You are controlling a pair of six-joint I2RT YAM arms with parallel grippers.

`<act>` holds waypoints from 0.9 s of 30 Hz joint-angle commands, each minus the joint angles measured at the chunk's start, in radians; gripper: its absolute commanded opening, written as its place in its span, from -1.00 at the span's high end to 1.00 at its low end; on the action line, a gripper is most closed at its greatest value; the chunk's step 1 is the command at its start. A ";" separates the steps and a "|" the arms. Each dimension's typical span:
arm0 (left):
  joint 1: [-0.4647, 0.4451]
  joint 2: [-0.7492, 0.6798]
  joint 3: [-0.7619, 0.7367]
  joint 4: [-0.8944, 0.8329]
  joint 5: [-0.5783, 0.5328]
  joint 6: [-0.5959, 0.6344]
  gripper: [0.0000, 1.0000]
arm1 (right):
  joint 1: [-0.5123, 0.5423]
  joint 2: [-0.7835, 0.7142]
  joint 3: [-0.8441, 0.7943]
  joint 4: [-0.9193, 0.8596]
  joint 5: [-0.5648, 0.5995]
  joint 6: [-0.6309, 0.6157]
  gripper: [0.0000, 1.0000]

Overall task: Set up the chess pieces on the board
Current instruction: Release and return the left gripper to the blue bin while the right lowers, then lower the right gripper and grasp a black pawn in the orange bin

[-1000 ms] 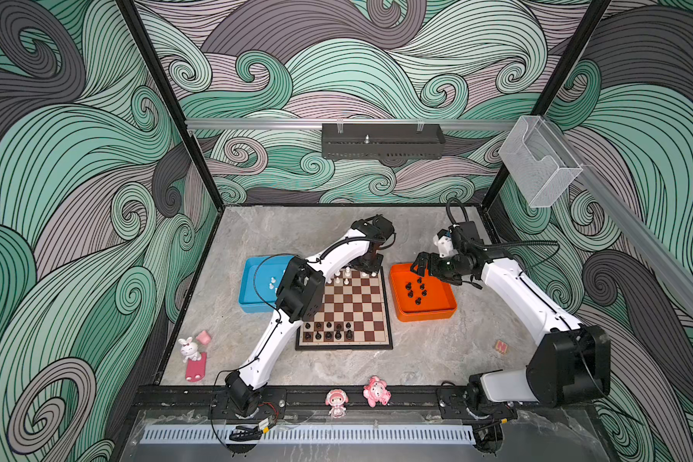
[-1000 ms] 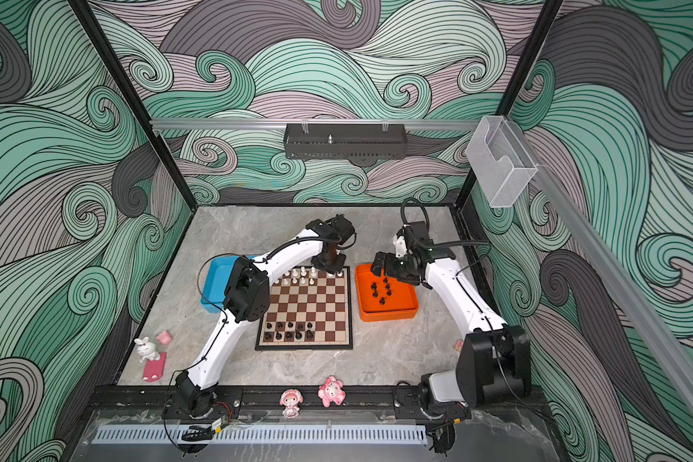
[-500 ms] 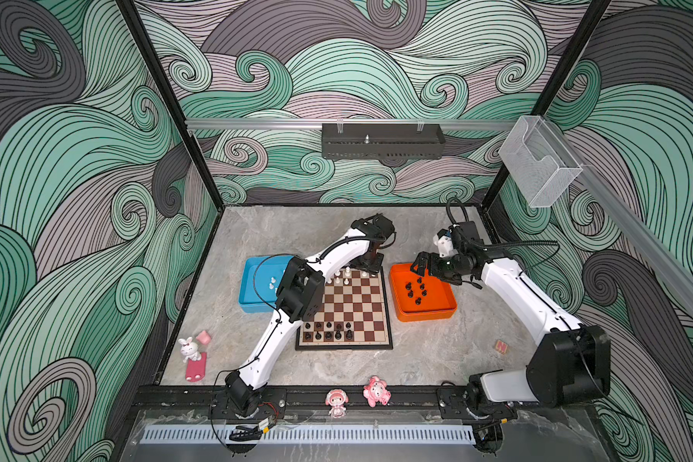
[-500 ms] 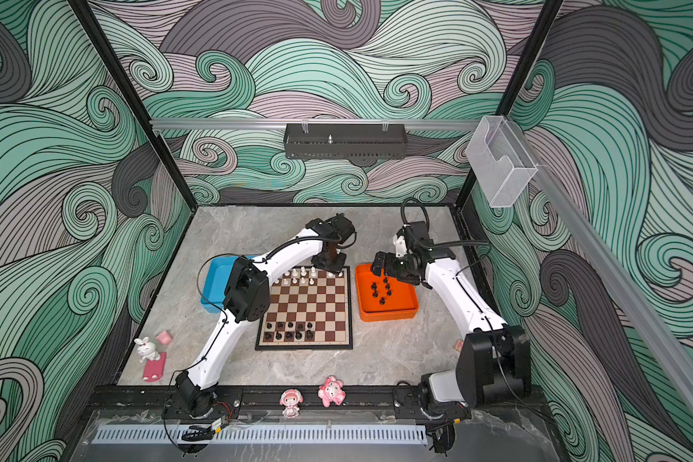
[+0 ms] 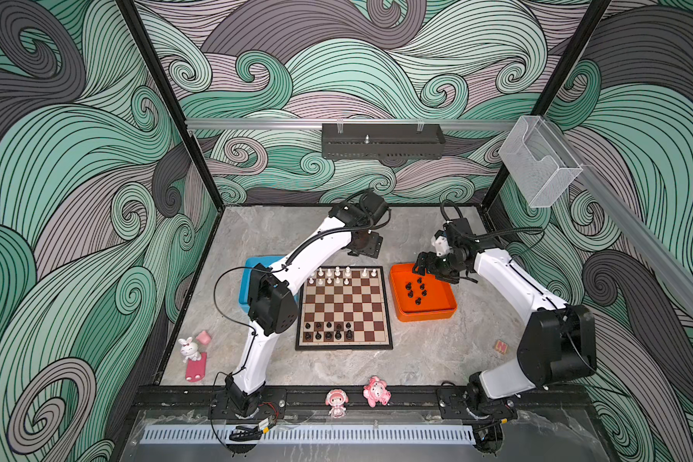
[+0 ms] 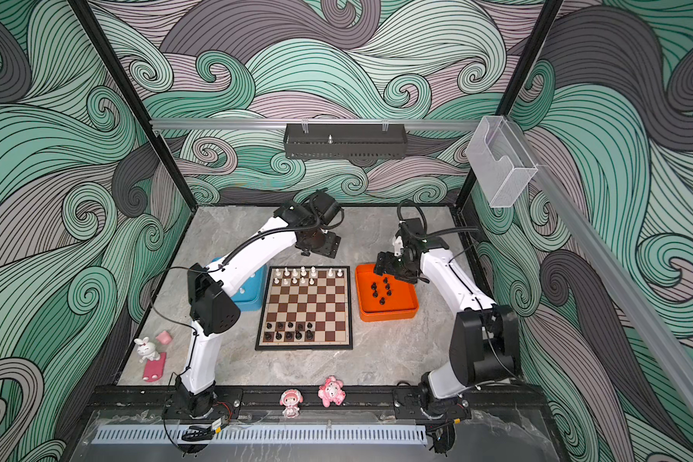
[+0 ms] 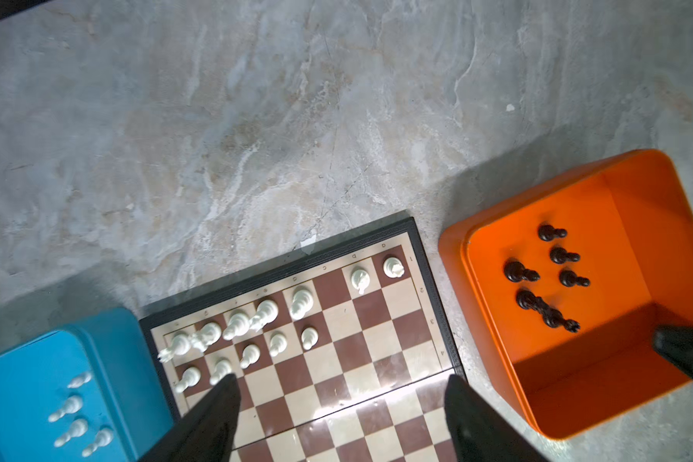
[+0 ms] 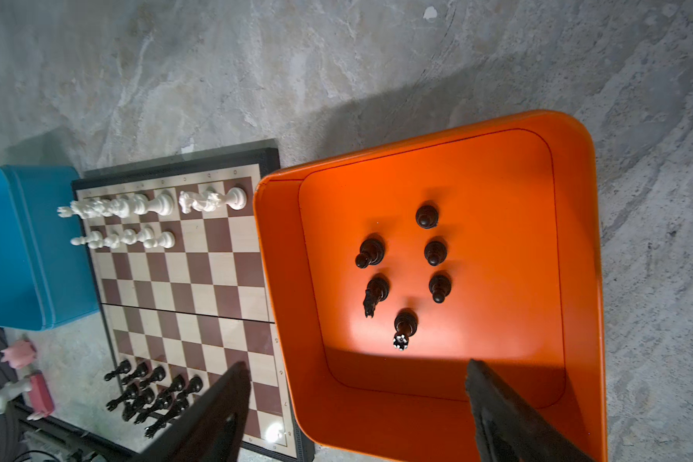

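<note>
Over orange tray's (image 8: 595, 248) rim, right hand (image 8: 357, 366); jaws apart

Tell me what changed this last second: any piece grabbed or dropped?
The left gripper opened and rose. It is now up and away from the far end of the board and the right gripper is still over the orange tray, both open and empty; the earlier views are too small to show a release. The white pieces and black pieces on the board and the six in the tray are unchanged.
</note>
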 commanded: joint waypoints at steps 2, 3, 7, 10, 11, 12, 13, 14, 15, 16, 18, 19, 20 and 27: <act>0.067 -0.132 -0.215 0.096 -0.036 -0.027 -0.66 | 0.057 0.063 0.058 -0.046 0.080 -0.015 -0.56; 0.086 -0.165 -0.267 0.118 -0.035 -0.033 -0.67 | 0.069 0.080 0.069 -0.049 0.092 -0.017 -0.52; 0.173 -0.265 -0.399 0.135 -0.027 -0.042 -0.67 | 0.096 0.140 0.098 -0.054 0.130 -0.017 -0.40; 0.249 -0.333 -0.488 0.144 -0.025 -0.039 -0.67 | 0.104 0.179 0.118 -0.058 0.161 -0.014 -0.32; 0.277 -0.354 -0.518 0.151 -0.022 -0.036 -0.67 | 0.106 0.191 0.124 -0.058 0.169 -0.014 -0.28; 0.303 -0.374 -0.541 0.153 -0.016 -0.031 -0.67 | 0.107 0.203 0.131 -0.058 0.176 -0.014 -0.23; 0.322 -0.391 -0.561 0.155 -0.011 -0.027 -0.67 | 0.109 0.212 0.136 -0.059 0.178 -0.014 -0.18; 0.346 -0.405 -0.582 0.159 -0.003 -0.021 -0.67 | 0.110 0.221 0.142 -0.060 0.183 -0.015 -0.11; 0.365 -0.420 -0.600 0.163 0.006 -0.015 -0.67 | 0.113 0.231 0.147 -0.060 0.183 -0.017 -0.05; 0.381 -0.428 -0.615 0.163 0.014 -0.010 -0.67 | 0.115 0.237 0.152 -0.059 0.184 -0.019 -0.03; 0.404 -0.449 -0.642 0.168 0.021 -0.003 -0.67 | 0.122 0.254 0.164 -0.063 0.186 -0.017 0.00; 0.415 -0.455 -0.656 0.172 0.026 -0.002 -0.67 | 0.128 0.262 0.168 -0.062 0.188 -0.017 0.01; 0.421 -0.463 -0.669 0.182 0.033 -0.001 -0.67 | 0.133 0.272 0.173 -0.063 0.191 -0.016 0.01; 0.439 -0.447 -0.680 0.189 0.085 -0.009 -0.67 | 0.164 0.322 0.184 -0.064 0.200 -0.001 0.08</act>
